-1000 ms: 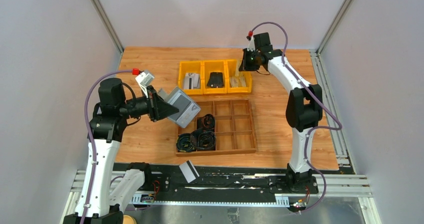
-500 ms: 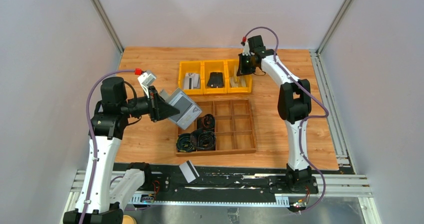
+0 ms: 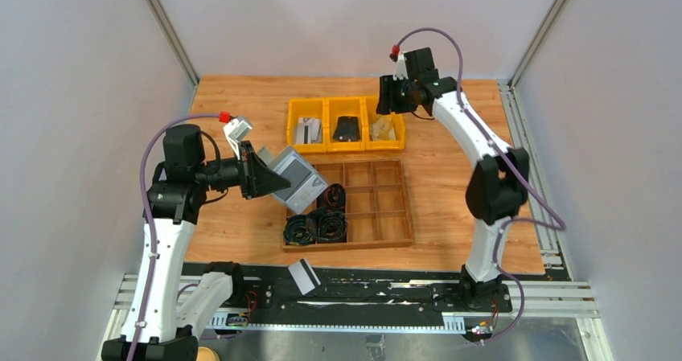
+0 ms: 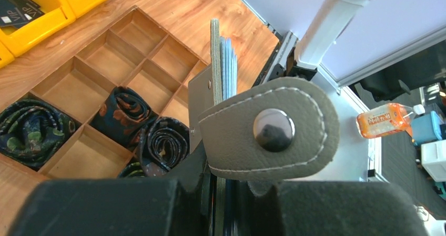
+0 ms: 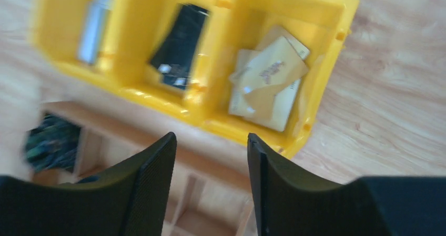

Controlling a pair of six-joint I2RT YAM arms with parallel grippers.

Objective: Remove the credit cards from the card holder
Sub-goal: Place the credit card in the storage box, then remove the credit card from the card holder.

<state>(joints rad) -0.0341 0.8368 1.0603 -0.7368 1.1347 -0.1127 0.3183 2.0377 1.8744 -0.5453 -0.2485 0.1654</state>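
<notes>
My left gripper [image 3: 269, 175] is shut on the grey card holder [image 3: 298, 176], held tilted in the air over the left edge of the wooden tray. In the left wrist view the card holder [image 4: 268, 136] shows its snap flap, and the edges of several credit cards [image 4: 227, 62] stick out of it. My right gripper [image 3: 387, 101] hovers open and empty over the rightmost yellow bin. Below its open gripper [image 5: 210, 137] tan cards [image 5: 271, 81] lie in that bin. Silvery cards [image 3: 308, 129] lie in the left bin. A striped card [image 3: 303, 275] rests on the near rail.
Three yellow bins [image 3: 347, 146] stand in a row at the back; the middle one holds a black item [image 3: 347, 127]. A wooden compartment tray [image 3: 406, 208] in front of them holds rolled dark ties [image 3: 318, 219] at its left side.
My right gripper's jaws have gone from shut to open above the rightmost yellow bin, shifting slightly left. The left arm with the card holder has hardly moved.
</notes>
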